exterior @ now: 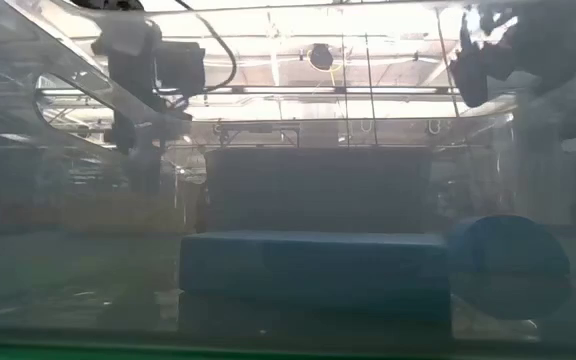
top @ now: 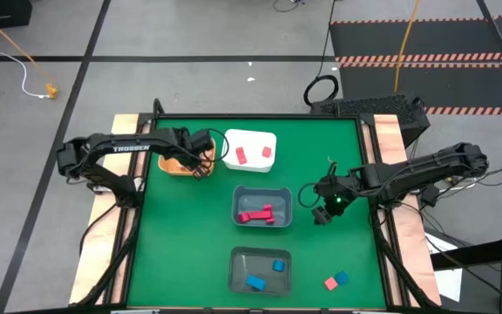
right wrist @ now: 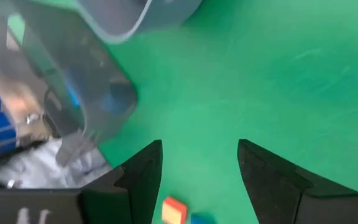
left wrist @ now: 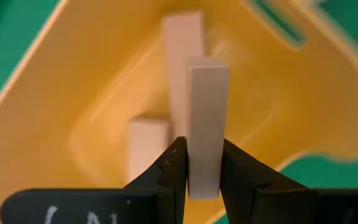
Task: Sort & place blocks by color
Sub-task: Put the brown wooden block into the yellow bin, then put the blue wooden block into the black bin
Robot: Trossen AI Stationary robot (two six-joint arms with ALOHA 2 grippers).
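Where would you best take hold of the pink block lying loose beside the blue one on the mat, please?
Probably from straight above, fingers across the free sides of the pink block: it lies flat, and the blue block crowds one side. The open right gripper is nearest.

The right gripper is partly open over the green table. A clear grey bin sits near, and a pink-salmon block touches a blue block.

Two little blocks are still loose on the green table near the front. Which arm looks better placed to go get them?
The right arm. Its open pincer hovers empty over the green mat, nearer the loose salmon block and small blue block. The left pincer is busy, holding a tan wooden bar above the orange bin.
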